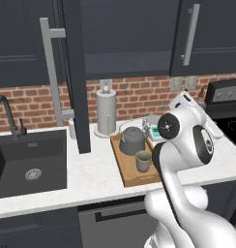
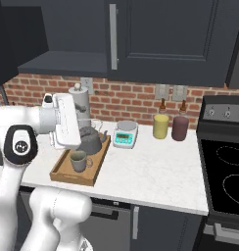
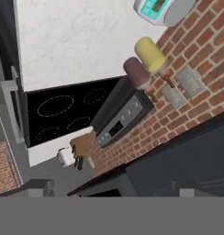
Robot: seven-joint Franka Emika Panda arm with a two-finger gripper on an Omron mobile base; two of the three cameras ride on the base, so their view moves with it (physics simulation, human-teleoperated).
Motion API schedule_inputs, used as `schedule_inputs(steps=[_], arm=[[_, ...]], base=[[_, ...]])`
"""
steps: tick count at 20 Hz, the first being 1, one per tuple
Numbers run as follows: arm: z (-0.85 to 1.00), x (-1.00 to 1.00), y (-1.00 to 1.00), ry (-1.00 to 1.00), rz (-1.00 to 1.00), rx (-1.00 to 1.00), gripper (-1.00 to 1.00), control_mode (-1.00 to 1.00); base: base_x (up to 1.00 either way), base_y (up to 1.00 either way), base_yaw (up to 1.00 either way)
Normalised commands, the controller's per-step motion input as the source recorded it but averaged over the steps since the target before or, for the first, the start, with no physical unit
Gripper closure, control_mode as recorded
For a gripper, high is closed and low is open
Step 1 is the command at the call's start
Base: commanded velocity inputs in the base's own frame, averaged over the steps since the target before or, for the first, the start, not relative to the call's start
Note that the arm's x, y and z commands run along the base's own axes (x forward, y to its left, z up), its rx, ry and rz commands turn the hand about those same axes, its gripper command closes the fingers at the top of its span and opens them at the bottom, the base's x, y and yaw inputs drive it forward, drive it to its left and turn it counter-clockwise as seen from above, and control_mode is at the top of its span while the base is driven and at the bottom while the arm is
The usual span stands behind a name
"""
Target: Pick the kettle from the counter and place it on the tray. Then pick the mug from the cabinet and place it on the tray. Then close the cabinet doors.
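The dark grey kettle [image 1: 132, 139] [image 2: 91, 140] stands at the back of the wooden tray [image 1: 131, 178] [image 2: 61, 172] on the white counter [image 1: 98, 174] [image 2: 151, 171]. The grey-green mug [image 1: 143, 161] [image 2: 79, 161] sits on the tray in front of it. My white hand hovers above the tray's right side, aimed along the counter toward the stove. My gripper [image 3: 114, 189] is open with nothing between its tips. The cabinet [image 1: 129, 38] [image 2: 62, 62] gapes with a bare shelf. Its left door [image 1: 76, 77] swings out edge-on; the right door [image 1: 209, 34] [image 2: 165, 39] lies flush.
A paper-towel roll [image 1: 106, 114] stands behind the tray and a dark sink [image 1: 28, 164] lies to the left. A grey scale [image 2: 125, 134] [image 3: 159, 9], yellow jar [image 2: 160, 126] [image 3: 149, 53] and maroon bottle [image 2: 179, 128] [image 3: 137, 72] line the brick wall. A black stove [image 2: 224, 162] [image 3: 68, 112] ends the counter.
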Motion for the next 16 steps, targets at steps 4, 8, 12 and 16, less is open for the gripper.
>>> schedule_inputs(steps=[4, 8, 12, 16], arm=[[-0.16, 0.27, 0.11, 0.00, -0.42, -0.11, -1.00, -1.00], [-0.17, 0.10, 0.15, 0.00, -0.50, -0.22, -1.00, -1.00], [-0.06, -0.01, 0.17, 0.00, -0.40, -0.22, -1.00, -1.00], [0.00, -0.14, 0.52, 0.00, -0.29, -0.21, -1.00, -1.00]], base=[[0.00, 0.00, 0.00], [0.00, 0.00, 0.00], [0.00, 0.00, 0.00], [0.00, 0.00, 0.00]])
